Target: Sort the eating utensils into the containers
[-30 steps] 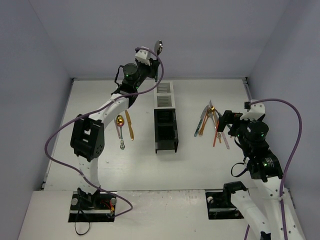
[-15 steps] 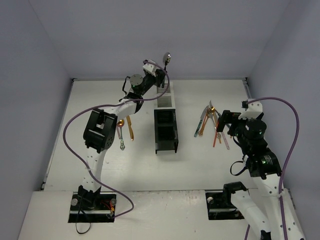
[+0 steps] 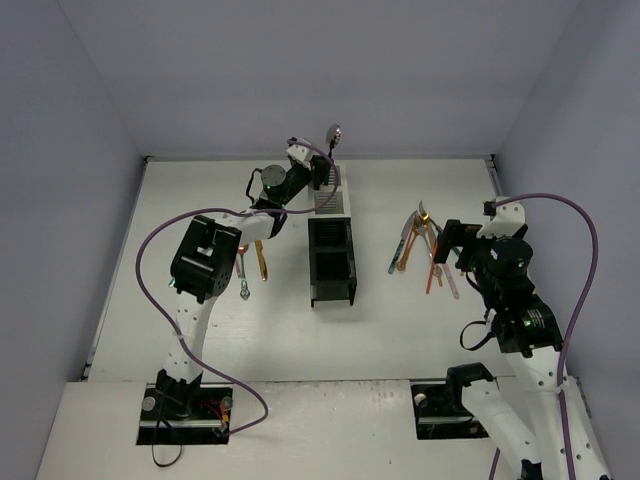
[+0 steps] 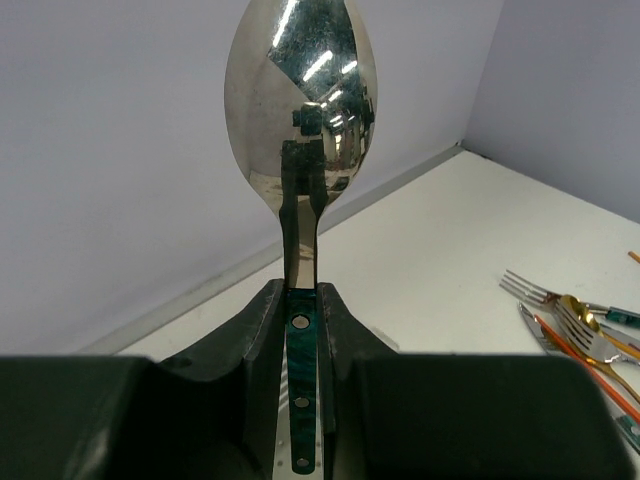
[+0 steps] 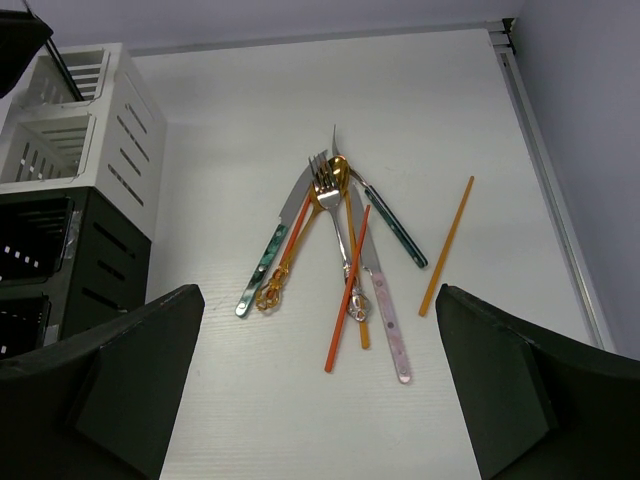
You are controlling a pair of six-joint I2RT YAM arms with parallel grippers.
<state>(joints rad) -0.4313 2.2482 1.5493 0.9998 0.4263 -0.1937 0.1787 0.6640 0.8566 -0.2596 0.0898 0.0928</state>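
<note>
My left gripper [image 3: 321, 176] is shut on the teal handle of a silver spoon [image 4: 300, 95]. It holds the spoon upright, bowl up [image 3: 334, 131], over the far white end of the containers [image 3: 352, 270]. In the left wrist view the handle sits pinched between both fingers [image 4: 262, 330]. A pile of eating utensils [image 5: 340, 225] lies fanned on the table right of the bins: forks, knives and a spoon in gold, orange, silver, teal and pink. My right gripper [image 5: 318, 330] stands open just short of that pile, with nothing between its fingers.
Three more utensils, gold and silver [image 3: 252, 262], lie on the table left of the bins under the left arm. A lone orange stick [image 5: 446, 245] lies apart at the right of the pile. Both white bins [image 5: 130, 120] and both black bins [image 5: 110, 260] stand left of the right gripper.
The left arm has come down, lowering the spoon toward the far white end of the bin row. The right arm has barely moved.
</note>
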